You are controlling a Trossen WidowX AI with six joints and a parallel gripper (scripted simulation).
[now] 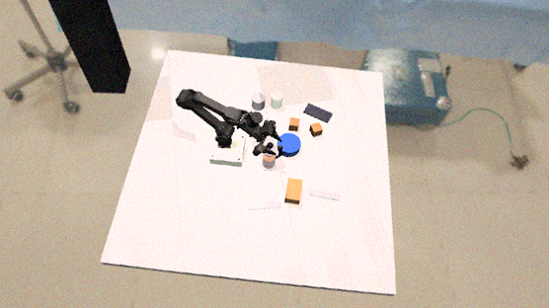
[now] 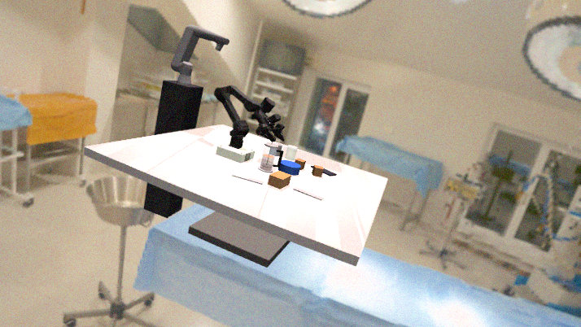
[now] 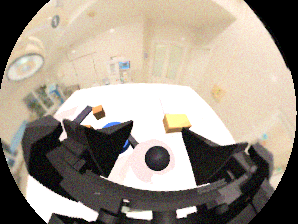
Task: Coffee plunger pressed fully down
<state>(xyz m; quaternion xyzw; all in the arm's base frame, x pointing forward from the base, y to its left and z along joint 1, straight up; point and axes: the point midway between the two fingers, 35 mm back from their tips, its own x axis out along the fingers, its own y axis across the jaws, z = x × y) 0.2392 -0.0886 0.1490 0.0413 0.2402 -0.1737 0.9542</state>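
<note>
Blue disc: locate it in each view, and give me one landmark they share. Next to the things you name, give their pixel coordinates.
Top: blue disc (image 1: 289, 144) (image 2: 290, 167) (image 3: 111, 131) just right of centre, beside the claw (image 1: 281, 146) (image 2: 283, 140) (image 3: 157, 131).
Exterior: near centre, behind the orange block (image 1: 294, 189) (image 2: 279, 180) (image 3: 176, 122).
Wrist: left of centre, partly hidden by a finger.
Shared landmark: that orange block.

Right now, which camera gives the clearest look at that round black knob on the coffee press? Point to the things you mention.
The wrist view: the black knob (image 1: 270, 145) (image 3: 157, 158) sits unobstructed between the open fingers. From above it is tiny, crowded by the claw (image 1: 279, 148) (image 2: 278, 140) (image 3: 158, 129). In the exterior view I cannot make it out.
</note>
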